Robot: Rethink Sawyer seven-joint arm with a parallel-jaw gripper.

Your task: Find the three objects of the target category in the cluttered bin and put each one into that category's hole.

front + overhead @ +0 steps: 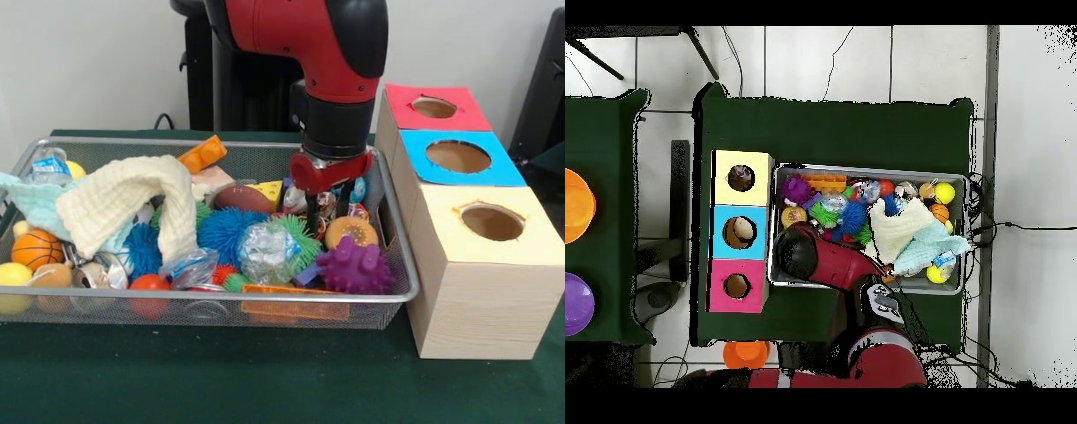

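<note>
A wire mesh bin holds a jumble of toys. My gripper reaches down into its back right corner, open, with its black fingers among small colourful wrappers. Just in front of it lie an orange ring-shaped toy and a purple spiky ball. A brown football and a yellow cheese wedge lie to its left. Right of the bin stands a wooden box with a red hole, a blue hole and a yellow hole. In the overhead view the arm hides the gripper.
A cream cloth is draped over the bin's left half. A blue fuzzy ball, green spiky ball, crumpled plastic, basketball, tomato and orange block crowd the rest. The bin's wall stands close to the box.
</note>
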